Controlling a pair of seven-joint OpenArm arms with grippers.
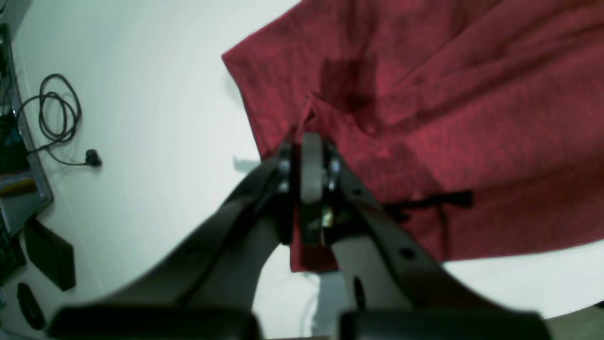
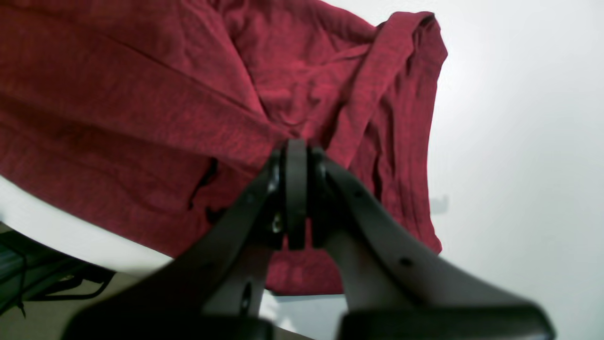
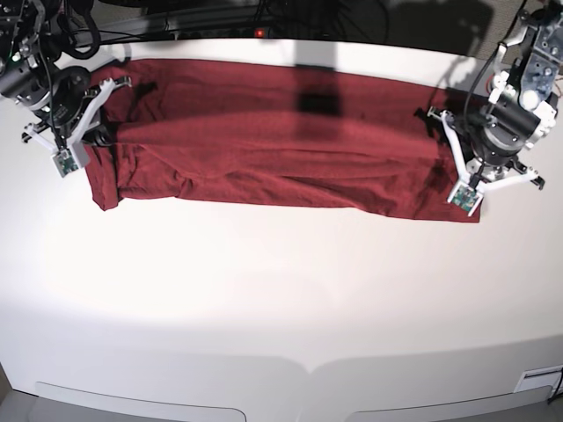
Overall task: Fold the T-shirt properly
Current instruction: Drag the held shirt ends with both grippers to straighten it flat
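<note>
The T-shirt (image 3: 273, 149) is dark red and lies as a long, wrinkled band across the far part of the white table (image 3: 281, 299). My left gripper (image 1: 311, 141) is shut on a raised pinch of the T-shirt (image 1: 448, 118) near its far end edge. In the base view that left gripper (image 3: 437, 119) is on the right. My right gripper (image 2: 296, 144) is shut on a fold of the T-shirt (image 2: 141, 104) near the opposite end. It shows on the left of the base view as the right gripper (image 3: 113, 88). A corner of cloth hangs under each pair of fingers.
A coiled black cable with a plug (image 1: 56, 113) and flat black objects (image 1: 47, 255) lie beyond the shirt's end in the left wrist view. The table's far edge, with cables (image 2: 47, 283) below it, shows in the right wrist view. The wide near half of the table is bare white.
</note>
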